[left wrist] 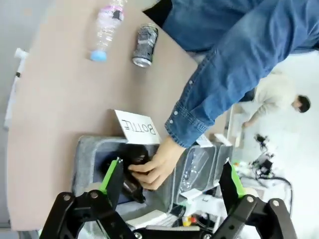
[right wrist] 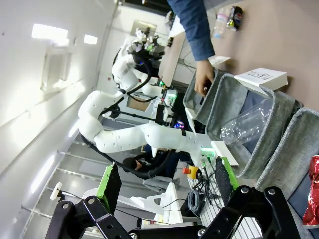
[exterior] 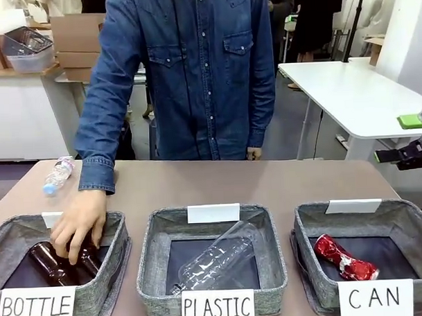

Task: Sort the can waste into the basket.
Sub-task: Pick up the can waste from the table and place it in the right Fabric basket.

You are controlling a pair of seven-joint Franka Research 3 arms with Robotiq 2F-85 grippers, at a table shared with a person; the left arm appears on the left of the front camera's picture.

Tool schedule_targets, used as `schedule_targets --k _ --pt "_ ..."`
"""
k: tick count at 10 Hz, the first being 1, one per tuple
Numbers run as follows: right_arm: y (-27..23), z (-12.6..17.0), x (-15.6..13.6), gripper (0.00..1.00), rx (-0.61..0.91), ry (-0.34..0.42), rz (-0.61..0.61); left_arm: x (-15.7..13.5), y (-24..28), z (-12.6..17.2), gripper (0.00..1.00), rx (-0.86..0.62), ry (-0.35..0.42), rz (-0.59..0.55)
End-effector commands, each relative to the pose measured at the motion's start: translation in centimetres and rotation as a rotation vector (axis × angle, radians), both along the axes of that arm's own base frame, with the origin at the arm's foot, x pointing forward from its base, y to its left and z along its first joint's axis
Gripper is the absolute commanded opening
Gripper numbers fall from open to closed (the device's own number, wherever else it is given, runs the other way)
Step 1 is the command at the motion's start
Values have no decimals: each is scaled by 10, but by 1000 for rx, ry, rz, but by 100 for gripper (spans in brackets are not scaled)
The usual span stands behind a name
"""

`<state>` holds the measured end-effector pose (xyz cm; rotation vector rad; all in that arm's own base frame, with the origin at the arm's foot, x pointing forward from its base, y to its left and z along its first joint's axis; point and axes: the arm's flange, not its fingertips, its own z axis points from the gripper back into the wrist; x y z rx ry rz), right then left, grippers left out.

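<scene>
A dented red can [exterior: 343,258] lies inside the grey basket [exterior: 401,205] signed "CAN" at the front right; the right wrist view catches this red can [right wrist: 314,195] at its edge, within the same basket [right wrist: 286,154]. A silver-and-black can [left wrist: 145,45] lies on its side on the brown table beyond the person's arm, also seen far off as a small can [right wrist: 235,17]. My left gripper [left wrist: 169,177] hangs open high up, outside the front view. My right gripper [exterior: 403,139] stands open off the table's right edge, and its wrist view shows the gripper [right wrist: 167,183] empty.
The person's hand [exterior: 79,228] rests on brown bottles [exterior: 50,264] in the "BOTTLE" basket. A clear bottle [exterior: 218,258] lies in the "PLASTIC" basket [exterior: 154,271]. Another plastic bottle [exterior: 58,175] lies on the table at the far left. A white table [exterior: 354,90] stands behind.
</scene>
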<state>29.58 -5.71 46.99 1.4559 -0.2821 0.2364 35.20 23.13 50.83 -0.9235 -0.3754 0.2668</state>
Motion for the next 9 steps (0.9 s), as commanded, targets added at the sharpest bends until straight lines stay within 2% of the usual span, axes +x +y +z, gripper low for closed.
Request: schedule_targets --k 1,2,3,4,6,7,9 --pt "-1 1 1 100 3 -26 8 35 -35 3 100 113 47 -85" --pt "-1 1 1 100 3 -26 8 36 -28 6 100 121 49 -71" --pt "-1 1 1 100 3 -26 8 21 -13 6 100 145 57 -107" --pt "-1 1 1 100 3 -26 8 1 1 1 100 178 59 -34" --pt "-1 1 1 100 3 -26 8 -32 20 -6 100 122 13 30" --pt "-1 1 1 100 3 -26 8 -26 7 -9 100 149 24 34" --pt "-1 1 1 100 3 -26 8 20 -47 -7 100 273 34 -2"
